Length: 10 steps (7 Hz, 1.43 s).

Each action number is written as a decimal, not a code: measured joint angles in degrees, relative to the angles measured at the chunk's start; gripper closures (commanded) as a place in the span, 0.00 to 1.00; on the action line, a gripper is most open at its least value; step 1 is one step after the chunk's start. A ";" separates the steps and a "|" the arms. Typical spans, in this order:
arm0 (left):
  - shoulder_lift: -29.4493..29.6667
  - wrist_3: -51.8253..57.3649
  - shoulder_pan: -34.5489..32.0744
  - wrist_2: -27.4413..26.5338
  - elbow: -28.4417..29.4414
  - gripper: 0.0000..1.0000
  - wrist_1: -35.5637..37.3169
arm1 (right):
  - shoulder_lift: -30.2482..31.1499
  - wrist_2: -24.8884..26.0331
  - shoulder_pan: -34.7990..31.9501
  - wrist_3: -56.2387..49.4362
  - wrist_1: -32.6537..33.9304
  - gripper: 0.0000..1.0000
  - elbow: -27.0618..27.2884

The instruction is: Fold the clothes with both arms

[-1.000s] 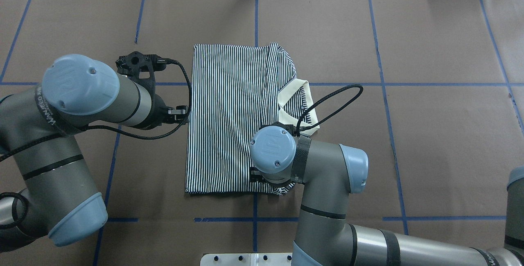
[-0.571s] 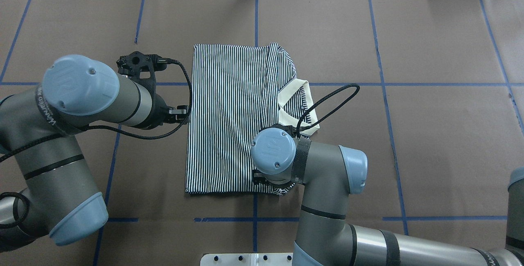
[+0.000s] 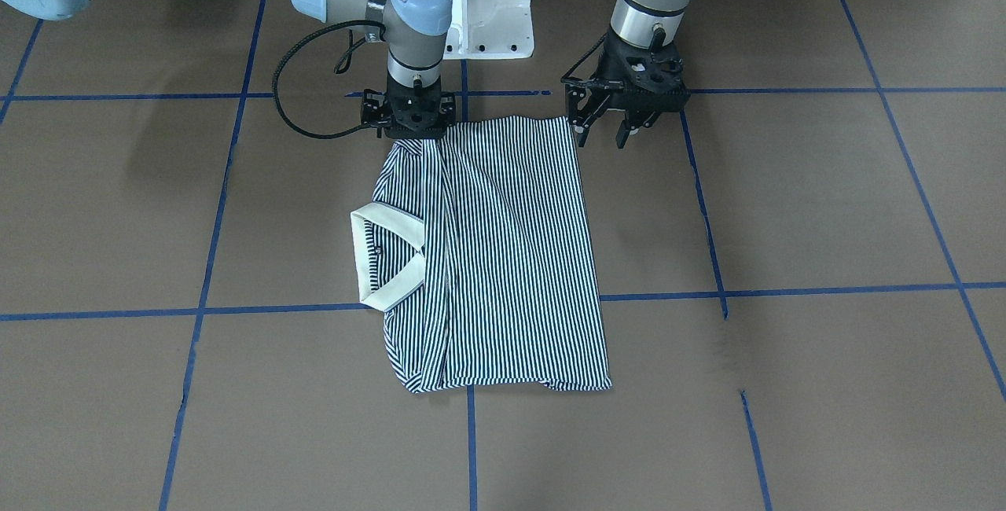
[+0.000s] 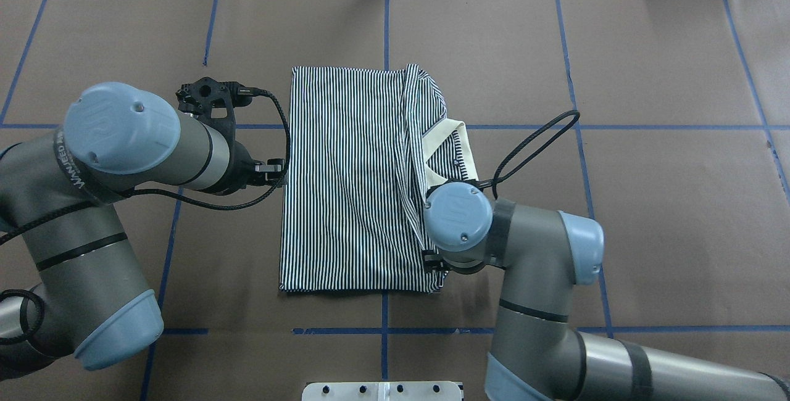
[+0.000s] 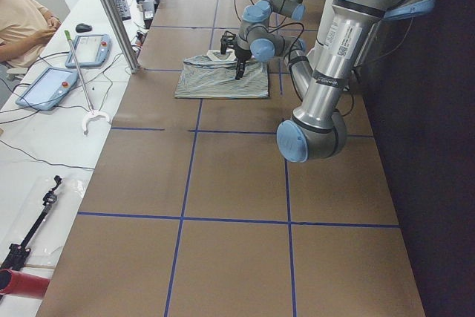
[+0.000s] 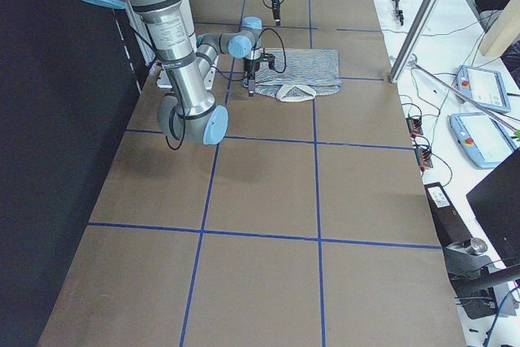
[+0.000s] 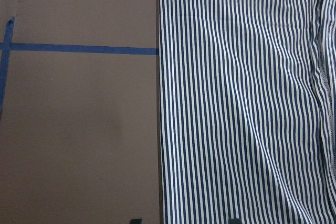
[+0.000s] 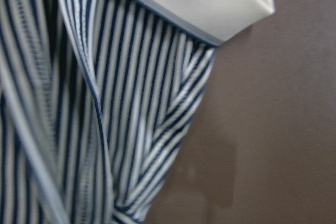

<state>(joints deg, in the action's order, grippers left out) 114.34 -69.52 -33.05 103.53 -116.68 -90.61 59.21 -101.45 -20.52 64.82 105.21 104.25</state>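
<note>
The striped polo shirt [image 4: 345, 191] lies folded lengthwise on the brown table, its cream collar [image 4: 447, 142] at the right edge. In the front view the shirt [image 3: 503, 259] runs away from the robot. My left gripper [image 3: 603, 136] is open and empty, well above the table beside the middle of the shirt's left edge; in the left wrist view the striped cloth [image 7: 241, 103] fills the right half. My right gripper [image 3: 409, 132] stands upright on the shirt's near right corner and is open. The right wrist view shows a striped fold [image 8: 131, 119] and the collar [image 8: 199, 3], blurred.
The white pedestal base [image 3: 479, 8] stands at the near table edge. Blue tape lines [image 4: 386, 24] cross the brown table. A metal post [image 5: 111, 12] and tablets [image 5: 44, 87] are along the far side.
My right arm has moved to the right along the shirt's near edge, and the shirt's right-hand fold and near corner have shifted right with it. The left arm has not moved.
</note>
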 measured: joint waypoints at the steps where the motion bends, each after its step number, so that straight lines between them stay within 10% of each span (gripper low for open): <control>1: 0.00 -0.01 0.00 0.00 -0.05 0.37 0.00 | 2.87 0.02 -1.29 -4.16 2.06 0.00 3.45; 5: -0.05 0.00 -0.12 0.06 -0.39 0.37 0.10 | 0.89 -0.01 -3.35 -6.76 3.25 0.00 3.49; 10: -0.10 0.00 -0.95 1.62 -2.08 0.37 0.25 | -14.43 0.02 -4.33 -1.53 -7.12 0.00 -17.85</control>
<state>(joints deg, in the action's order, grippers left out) 114.23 -69.52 -34.00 105.16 -118.76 -90.36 44.78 -101.43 -24.85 63.29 98.08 86.40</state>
